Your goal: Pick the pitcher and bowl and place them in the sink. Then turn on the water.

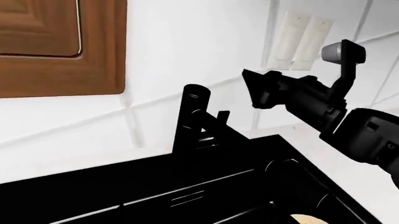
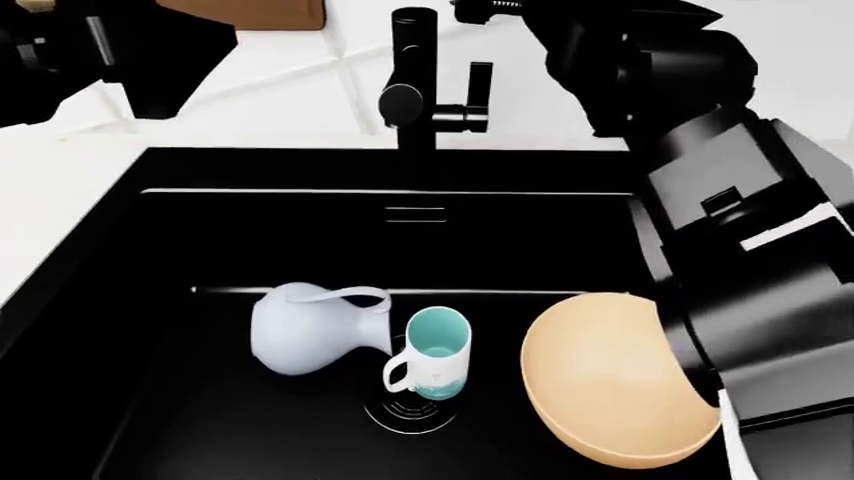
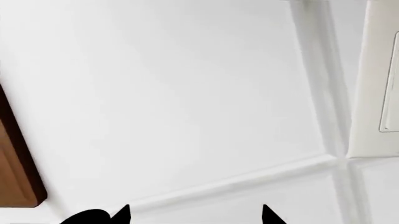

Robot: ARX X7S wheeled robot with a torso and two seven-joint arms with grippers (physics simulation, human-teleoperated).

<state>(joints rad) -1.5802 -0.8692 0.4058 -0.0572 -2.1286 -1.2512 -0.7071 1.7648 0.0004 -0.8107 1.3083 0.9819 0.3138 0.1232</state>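
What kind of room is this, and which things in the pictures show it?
Most likely a kitchen. A black sink with a tall black faucet is set into a white counter, with a pitcher, a mug and a bowl inside. White wall tiles and a wooden cabinet stand behind it.

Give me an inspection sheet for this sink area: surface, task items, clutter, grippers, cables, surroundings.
Surface: white counter around the black sink.
Job's things: pitcher lying on its side in the basin; bowl tilted against the basin's right wall; faucet upright, no water running.
Clutter: white-and-teal mug upright over the drain.
Grippers: right gripper raised near the faucet, fingertips apart, empty; left gripper raised at the upper left.
Cables: nothing seen.
Surroundings: white tiled wall, wooden cabinet, wall switches.
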